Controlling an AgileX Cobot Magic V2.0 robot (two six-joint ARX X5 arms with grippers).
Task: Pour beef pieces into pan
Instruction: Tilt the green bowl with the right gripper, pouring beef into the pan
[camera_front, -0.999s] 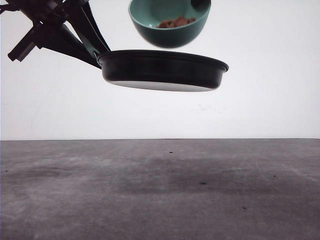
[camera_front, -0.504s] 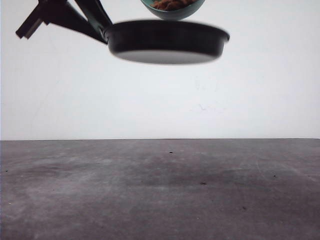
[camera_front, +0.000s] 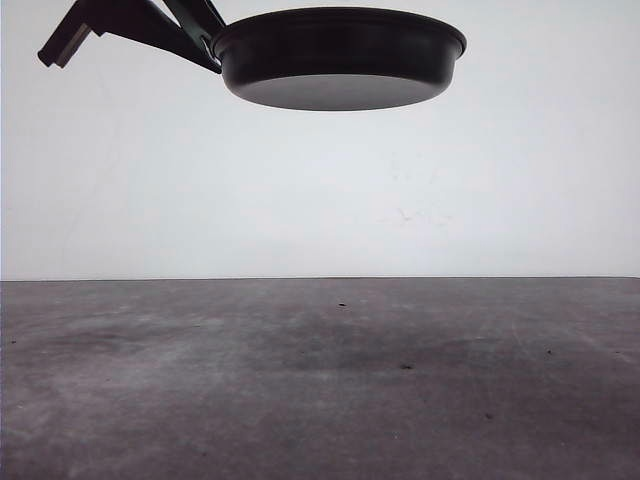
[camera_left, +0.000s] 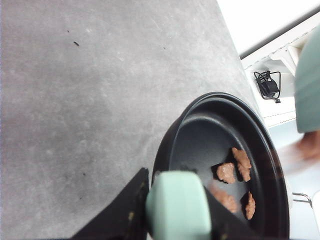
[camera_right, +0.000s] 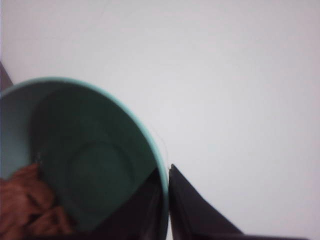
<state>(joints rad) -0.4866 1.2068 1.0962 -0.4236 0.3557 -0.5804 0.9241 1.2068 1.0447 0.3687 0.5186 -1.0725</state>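
- The pan (camera_front: 340, 55) hangs high above the grey desk (camera_front: 320, 380), level, its mint-green handle (camera_left: 177, 205) clamped between the left gripper's (camera_left: 172, 212) dark fingers (camera_left: 131, 210).
- A few beef pieces (camera_left: 235, 170) lie inside the pan; the others sit heaped in the teal bowl (camera_right: 95, 165).
- The right gripper's (camera_right: 167, 200) fingers (camera_right: 195, 210) pinch the bowl's rim.

A grey, mottled counter (camera_front: 320, 380) spreads below, flecked with small dark specks, against a plain white wall (camera_front: 320, 190). A teal bowl (camera_right: 100, 165) tilts on its side. A small black clip-like object (camera_left: 267, 86) sits on a white ledge beyond the counter.
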